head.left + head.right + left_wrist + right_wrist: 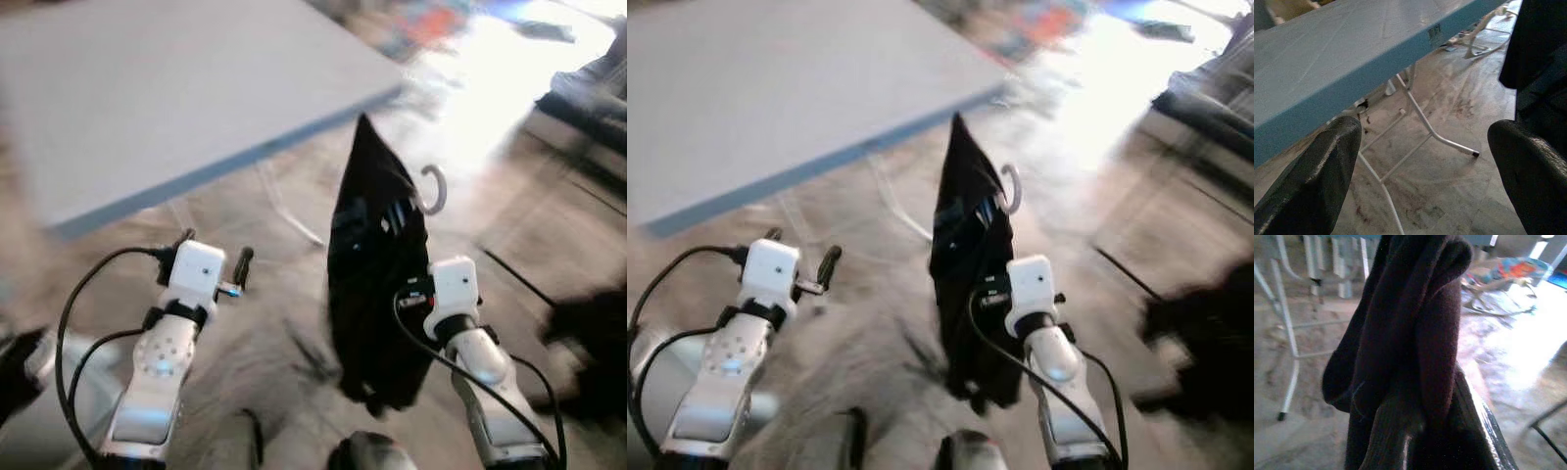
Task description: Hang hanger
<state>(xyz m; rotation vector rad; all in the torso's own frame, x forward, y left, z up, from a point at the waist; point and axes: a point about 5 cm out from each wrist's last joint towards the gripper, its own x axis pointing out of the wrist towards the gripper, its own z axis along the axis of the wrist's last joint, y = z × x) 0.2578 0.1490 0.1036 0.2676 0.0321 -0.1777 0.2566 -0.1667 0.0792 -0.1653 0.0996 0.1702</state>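
- In the lower right of the left eye view, the right gripper holds a hanger with a dark garment on it. The garment hangs down in front of the arm, almost to the bottom edge of the frame.
- In the right wrist view the dark cloth lies folded over the fingers of this gripper. The fingers are pressed together on the hanger and the cloth; the hanger itself is hidden under the cloth, so the exact place of the grip cannot be told.
- The metal hook of the hanger stands up, just right of the top of the garment. It is free and touches nothing. This way of holding probably keeps the hook ready for a rail.
- In the lower left of the left eye view, the left gripper is raised and carries nothing. In the left wrist view its two black fingers are spread wide, with the floor and the white table legs showing between them. It seems only to wait at the side.
- Further up, in the upper left of the frame, there is a light folding table with a blue edge. Its white legs stand on the stone floor.
- Far away in the upper right, the floor shines strongly, and a dark sofa-like shape is at the edge.
- The head views are blurred. No rail or rod can be made out, so the hanging step is judged as not yet begun; the place for it must be found first.
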